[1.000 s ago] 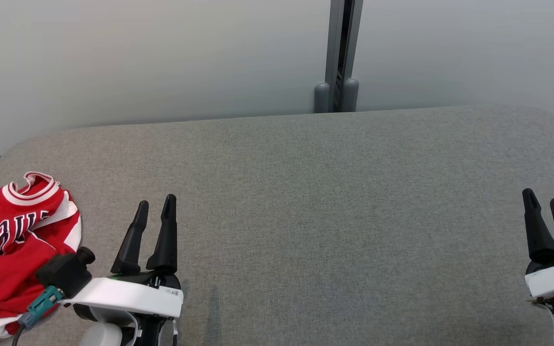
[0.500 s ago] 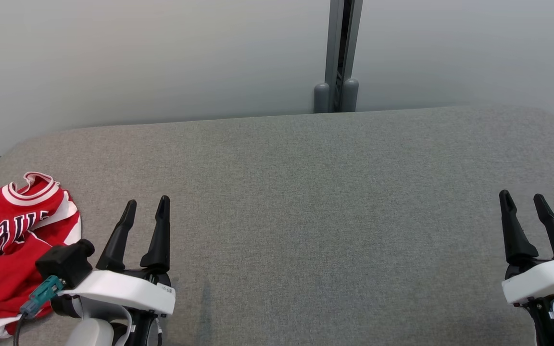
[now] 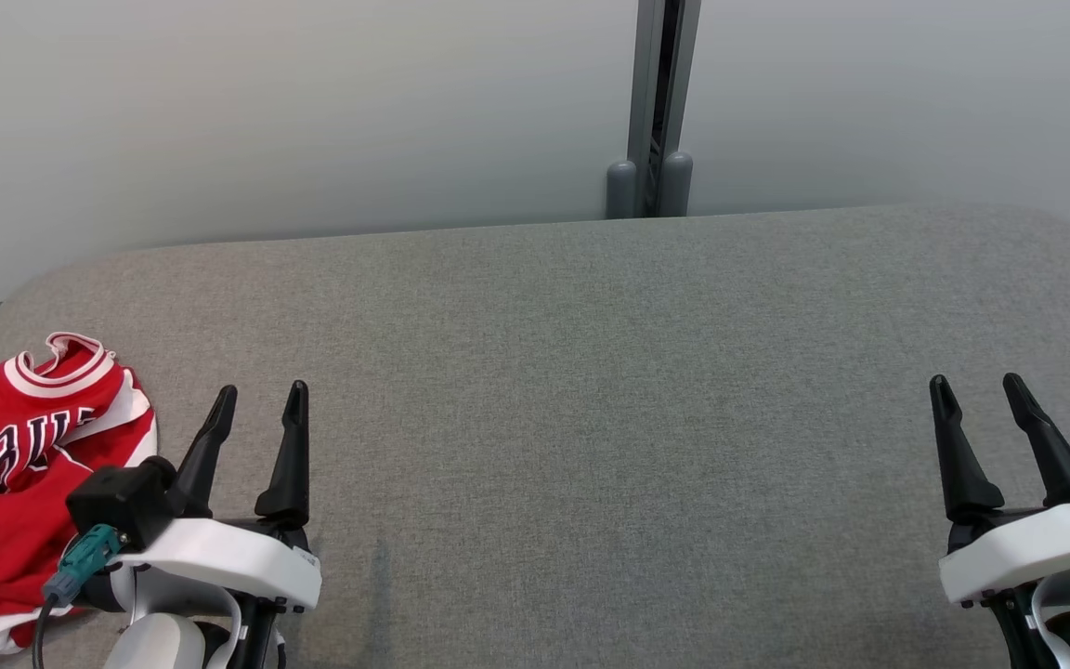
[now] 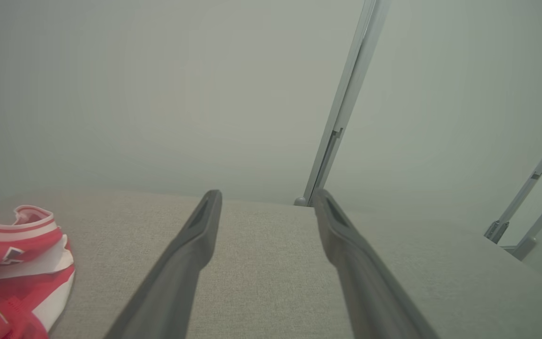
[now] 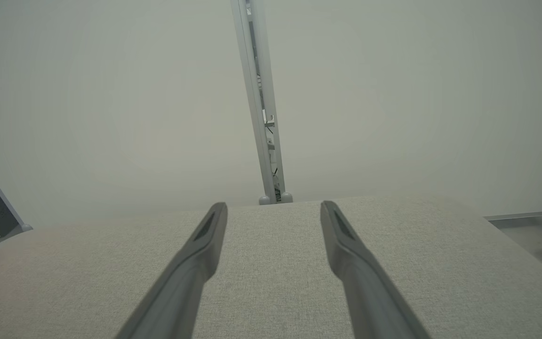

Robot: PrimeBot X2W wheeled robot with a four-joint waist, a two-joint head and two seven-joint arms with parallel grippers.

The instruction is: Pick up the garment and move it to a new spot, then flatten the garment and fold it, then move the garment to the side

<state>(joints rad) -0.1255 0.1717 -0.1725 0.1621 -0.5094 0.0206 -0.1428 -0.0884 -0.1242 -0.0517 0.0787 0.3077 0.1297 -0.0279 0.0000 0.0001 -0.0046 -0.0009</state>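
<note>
Garment point(image 3: 6, 483) lies bunched, not flat, at the lower left of the head view, near the bench point(image 3: 591, 372) edge. Both the left jaws and the right jaws stand parted, holding nothing. Judgement: either loosely folded and set aside, or pickup pending; cannot tell.

grey table point(image 3: 591, 390) lying open between my left gripper point(image 3: 261, 390) and right gripper point(image 3: 976, 381), red garment point(image 3: 24, 465) crowding my left side, wall point(image 3: 312, 111) and post point(image 3: 656, 111) closing the far edge
</note>
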